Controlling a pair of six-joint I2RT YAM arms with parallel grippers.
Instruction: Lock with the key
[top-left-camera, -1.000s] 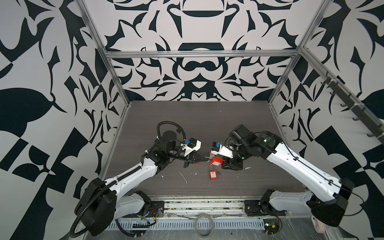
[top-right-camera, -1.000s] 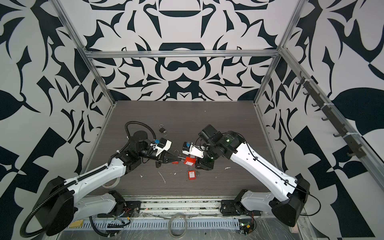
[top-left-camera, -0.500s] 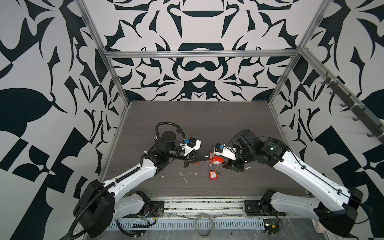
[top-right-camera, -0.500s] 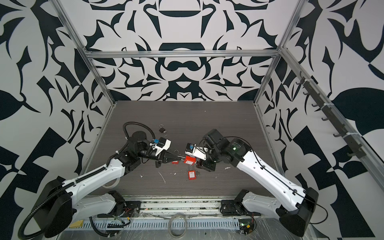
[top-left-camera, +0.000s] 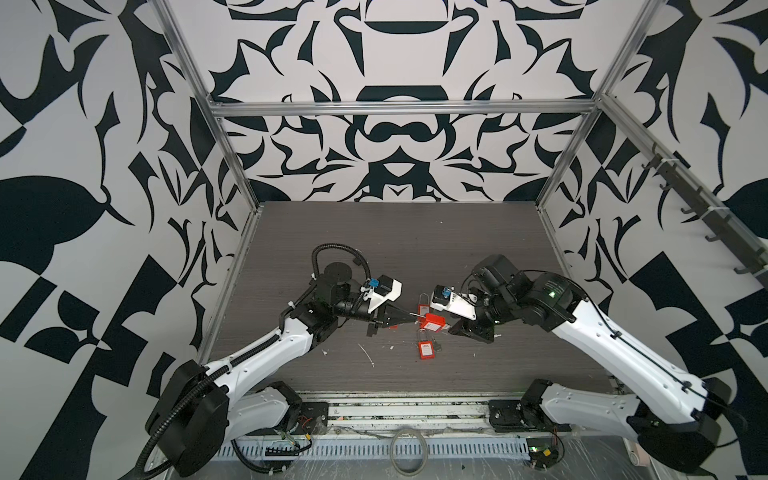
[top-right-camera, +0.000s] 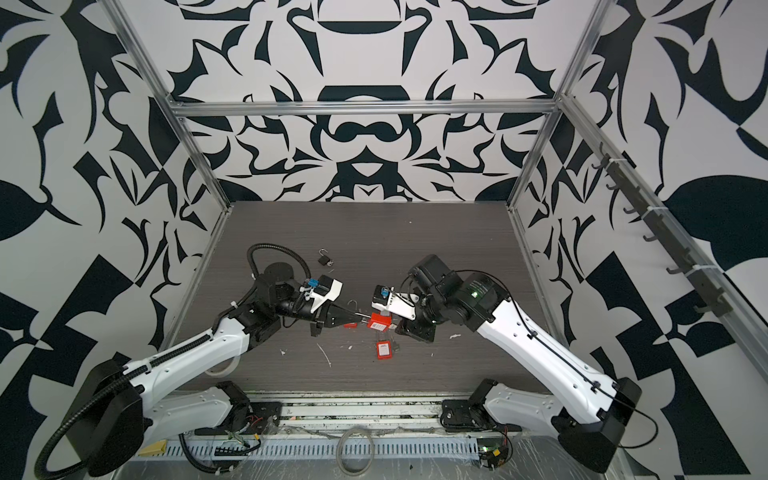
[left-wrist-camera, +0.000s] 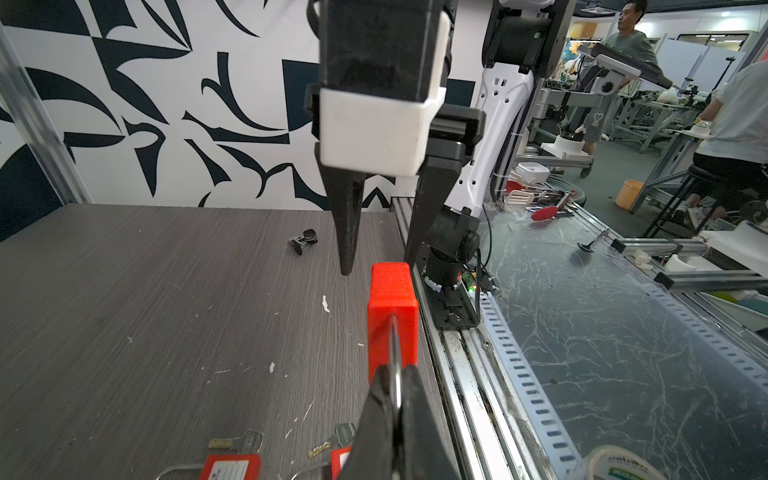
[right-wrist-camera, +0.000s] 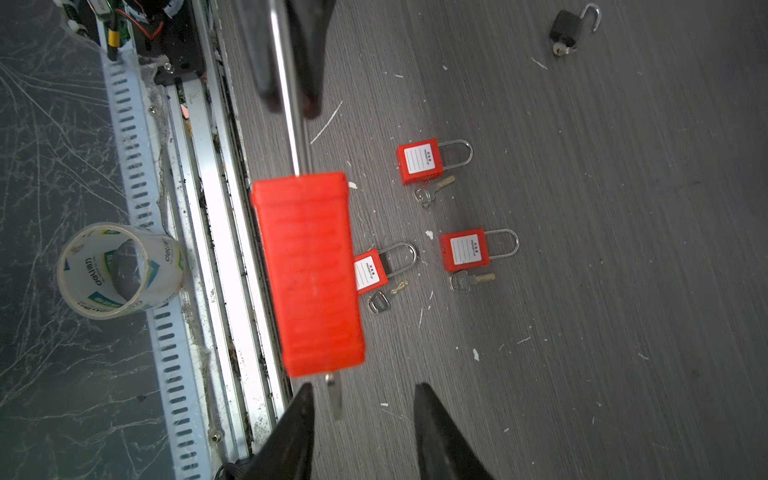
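Two grippers face each other across one red padlock (right-wrist-camera: 307, 274), which is held up in the air. The left gripper (left-wrist-camera: 395, 386) is clamped tight on the padlock's shackle (right-wrist-camera: 286, 83) and carries it. The key (right-wrist-camera: 333, 397) sticks out of the padlock's bottom end, opposite the shackle. The right gripper (right-wrist-camera: 363, 390) stands just beyond that end, jaws partly apart and holding nothing. The key lies between its fingers (right-wrist-camera: 295, 424), close to one and clear of the other.

To my eye the step is taking hold of the key for the turn. Done well, the right gripper would shift sideways until the key sits centred, close flat on its bow, then twist about the key's own line while the left steadies the padlock. The key is blurred, so I can't say how deep it sits.
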